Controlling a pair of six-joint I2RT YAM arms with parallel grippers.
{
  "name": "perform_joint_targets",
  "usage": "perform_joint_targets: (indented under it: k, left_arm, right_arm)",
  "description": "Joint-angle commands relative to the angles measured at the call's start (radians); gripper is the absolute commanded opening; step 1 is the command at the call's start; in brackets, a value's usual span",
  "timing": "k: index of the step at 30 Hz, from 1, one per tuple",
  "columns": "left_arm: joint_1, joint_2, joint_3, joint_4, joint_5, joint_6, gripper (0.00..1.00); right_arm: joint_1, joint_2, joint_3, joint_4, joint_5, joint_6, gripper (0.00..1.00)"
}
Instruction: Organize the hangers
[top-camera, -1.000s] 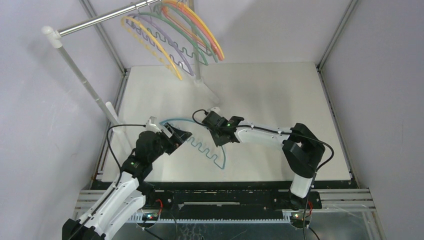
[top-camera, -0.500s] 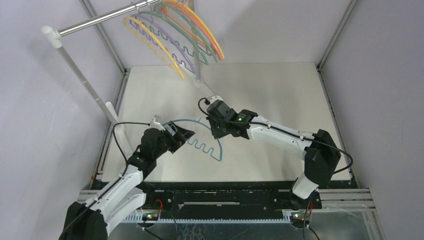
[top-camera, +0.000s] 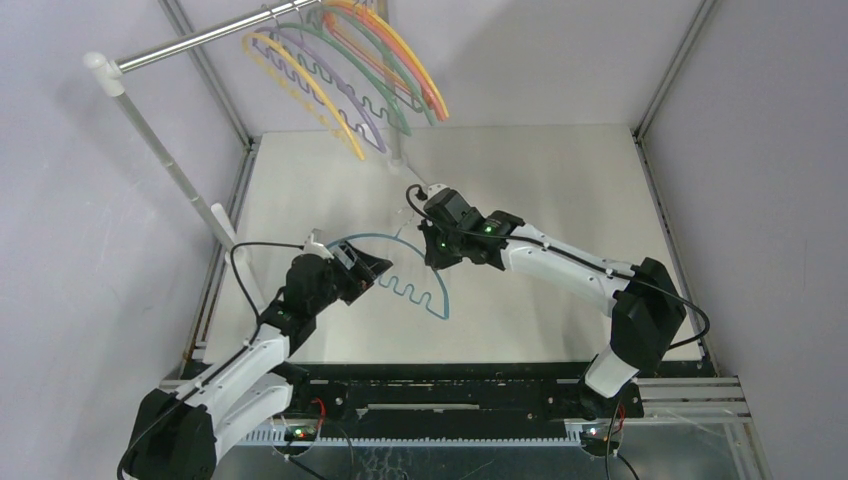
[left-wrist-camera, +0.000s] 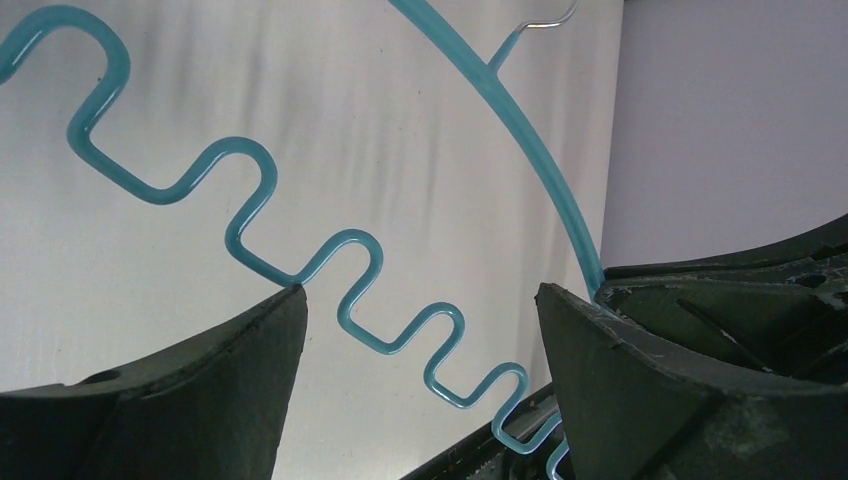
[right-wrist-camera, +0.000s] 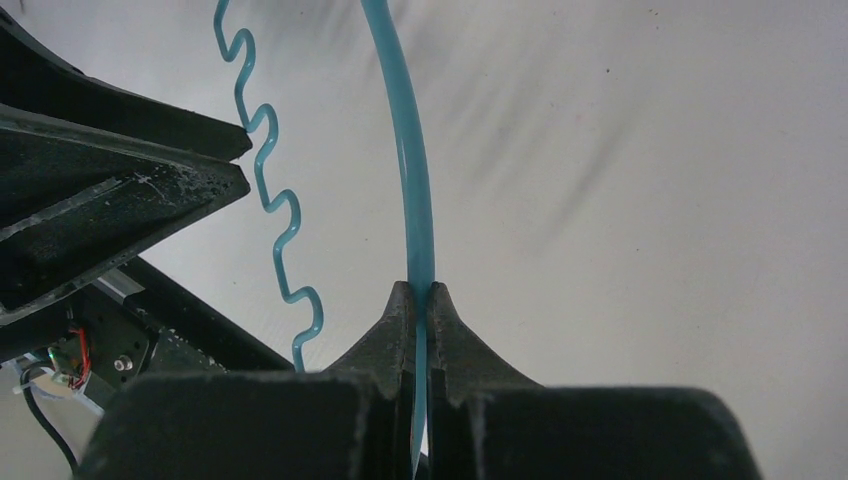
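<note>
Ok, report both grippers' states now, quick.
Left gripper: open, with the teal hanger's wavy bar just beyond its fingertips, not gripped.
Right gripper: shut on the teal hanger's arch.

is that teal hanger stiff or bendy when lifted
The teal hanger is a thin rod, so it probably flexes and weighs little. The right gripper pinches only its smooth arch, so it may swing or slip. Its wavy bar could snag the open left gripper.

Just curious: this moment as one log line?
right gripper: shut on teal hanger | left gripper: open beside it | other hangers: on rail
</note>
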Motion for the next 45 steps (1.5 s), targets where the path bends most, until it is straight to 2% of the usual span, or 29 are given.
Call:
perform_joint_targets:
  k: [1,12,25,26,27,28,32,33,37,42,43,44,45]
  left_arm:
    - [-0.011,0.017,0.020,0.025,0.003,0.002,0.90]
    - [-0.022,-0.018,0.072,-0.086,0.004,0.027,0.90]
    - [-0.025,0.152,0.156,0.044,0.009,0.008,0.92]
    - [-0.025,0.165,0.162,0.049,0.013,0.008,0.89]
    - [-0.025,0.176,0.167,0.061,0.019,0.011,0.82]
    - [-0.025,0.186,0.171,0.080,0.029,0.013,0.71]
    - [-0.025,0.224,0.180,0.117,0.050,0.005,0.05]
    - [-0.025,0.227,0.181,0.118,0.047,0.005,0.01]
    - [-0.024,0.211,0.164,0.136,0.043,0.015,0.00]
    - [-0.024,0.114,0.160,0.040,-0.041,0.049,0.00]
    - [-0.024,0.090,0.160,0.035,-0.054,0.050,0.00]
    - [-0.024,0.066,0.155,0.040,-0.070,0.047,0.00]
    - [-0.023,0.041,0.145,0.057,-0.085,0.037,0.00]
  right_arm:
    - [-0.010,-0.034,0.053,0.088,-0.046,0.005,0.00]
    - [-0.034,-0.007,0.087,0.092,-0.042,-0.020,0.00]
    - [0.038,-0.042,0.096,0.037,-0.098,-0.010,0.00]
    - [0.041,-0.047,0.096,0.036,-0.103,-0.015,0.00]
    - [0.045,-0.052,0.093,0.032,-0.107,-0.018,0.00]
    - [0.048,-0.054,0.093,0.027,-0.111,-0.020,0.00]
    - [0.054,-0.060,0.084,0.015,-0.122,-0.023,0.00]
    - [0.054,-0.063,0.082,0.016,-0.123,-0.024,0.00]
    - [0.048,-0.067,0.087,0.009,-0.125,-0.024,0.00]
    - [0.012,-0.116,0.044,-0.012,-0.144,-0.005,0.00]
    - [0.002,-0.136,0.027,-0.010,-0.159,0.003,0.04]
    - [-0.008,-0.148,0.012,-0.010,-0.173,0.015,0.18]
    - [-0.023,-0.160,-0.007,-0.002,-0.204,0.030,0.26]
